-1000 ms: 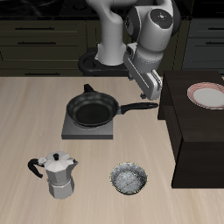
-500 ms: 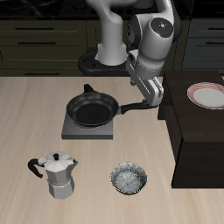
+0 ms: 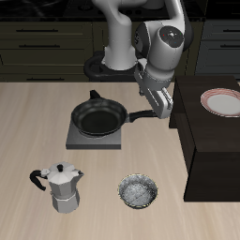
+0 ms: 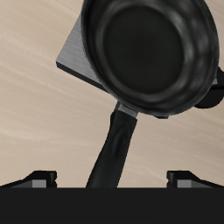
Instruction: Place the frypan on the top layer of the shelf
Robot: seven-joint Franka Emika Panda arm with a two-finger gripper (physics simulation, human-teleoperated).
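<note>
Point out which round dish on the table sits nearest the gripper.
The frypan on the hotplate: its handle reaches the gripper; the speckled bowl sits near the front edge.

Frypan (image 3: 99,117) on hotplate (image 3: 75,140); shelf (image 3: 208,141) beside; plate (image 3: 223,102) on shelf.

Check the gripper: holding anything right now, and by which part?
Nothing held. The gripper is open, its fingers either side of the far end of the frypan handle, not closed on it. Pan sits on the hotplate.
</note>
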